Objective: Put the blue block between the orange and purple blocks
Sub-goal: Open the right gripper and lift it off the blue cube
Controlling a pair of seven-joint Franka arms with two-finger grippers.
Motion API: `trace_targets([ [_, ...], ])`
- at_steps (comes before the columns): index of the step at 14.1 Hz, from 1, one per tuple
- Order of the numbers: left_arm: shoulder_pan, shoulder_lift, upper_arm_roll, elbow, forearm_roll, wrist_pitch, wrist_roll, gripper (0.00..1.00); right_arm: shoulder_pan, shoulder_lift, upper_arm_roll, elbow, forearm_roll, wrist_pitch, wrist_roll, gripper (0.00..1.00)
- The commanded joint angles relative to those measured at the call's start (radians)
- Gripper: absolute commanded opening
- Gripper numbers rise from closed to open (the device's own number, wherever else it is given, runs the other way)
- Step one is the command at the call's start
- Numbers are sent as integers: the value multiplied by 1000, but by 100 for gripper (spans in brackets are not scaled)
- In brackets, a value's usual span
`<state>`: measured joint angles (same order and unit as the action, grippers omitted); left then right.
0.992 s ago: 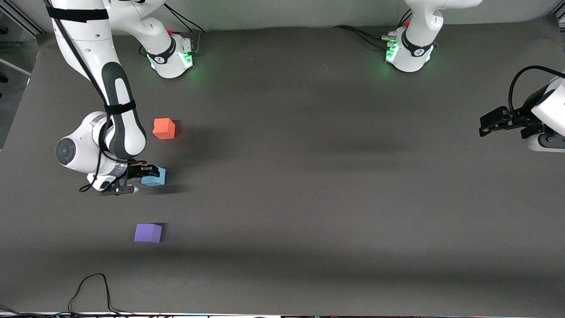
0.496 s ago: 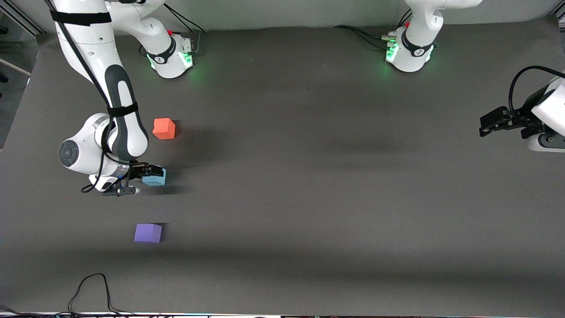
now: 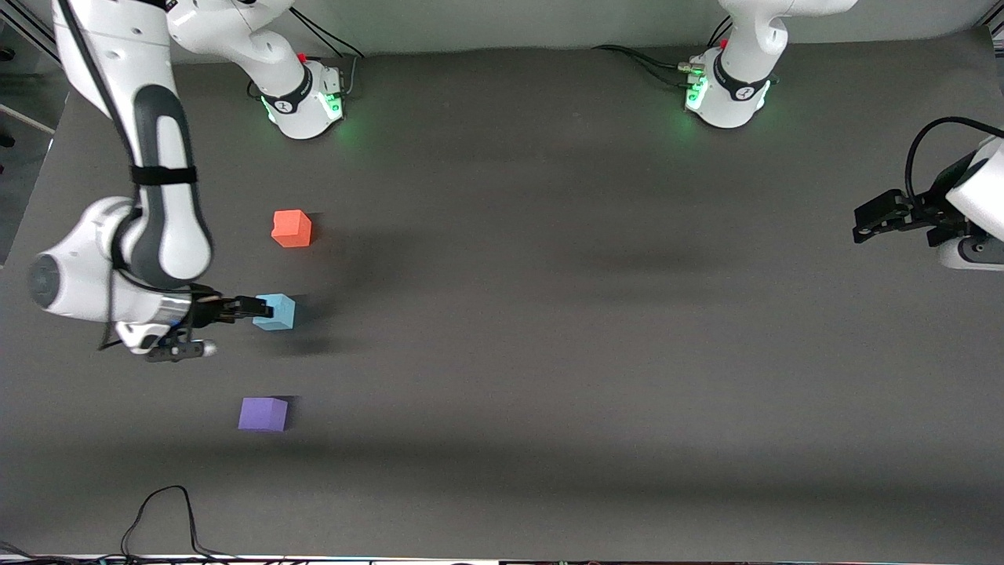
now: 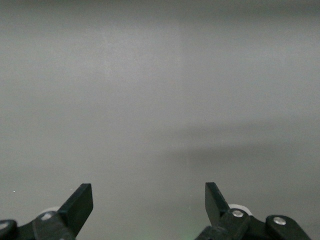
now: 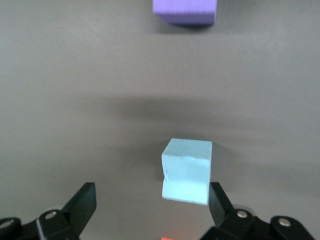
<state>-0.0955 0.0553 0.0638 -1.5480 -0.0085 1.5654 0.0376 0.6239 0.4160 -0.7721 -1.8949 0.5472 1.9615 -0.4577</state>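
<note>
In my right wrist view the purple block [image 5: 184, 11] is cut by the frame edge, and only a sliver of the orange block [image 5: 170, 238] shows. The left arm [image 3: 973, 212] runs off the front view's edge. The left gripper [image 4: 149, 202] shows its fingers and base; only the arm behind is cropped away.

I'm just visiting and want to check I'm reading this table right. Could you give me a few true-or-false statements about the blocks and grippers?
1. The blue block lies on the table between the orange block and the purple block. True.
2. The right gripper is shut on the blue block. False: it is open and the block stands free.
3. The left gripper holds the purple block. False: it waits open and empty at the left arm's end of the table.
4. The purple block is nearest the front camera. True.
</note>
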Motion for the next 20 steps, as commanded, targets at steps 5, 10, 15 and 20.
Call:
trace_targets([
  [5, -9, -6, 8, 5, 15, 19, 2, 100, 105, -206, -15, 258, -286, -246, 233, 100],
  [10, -7, -6, 11, 5, 13, 18, -1, 100, 140, -233, -9, 431, -316, -389, 312, 100],
  [15, -9, -11, 10, 5, 15, 16, -15, 100, 142, -246, -7, 471, -316, -423, 310, 100],
  [20, -9, -11, 10, 3, 13, 18, -13, 100, -106, -313, 338, 468, -419, -424, 410, 100],
])
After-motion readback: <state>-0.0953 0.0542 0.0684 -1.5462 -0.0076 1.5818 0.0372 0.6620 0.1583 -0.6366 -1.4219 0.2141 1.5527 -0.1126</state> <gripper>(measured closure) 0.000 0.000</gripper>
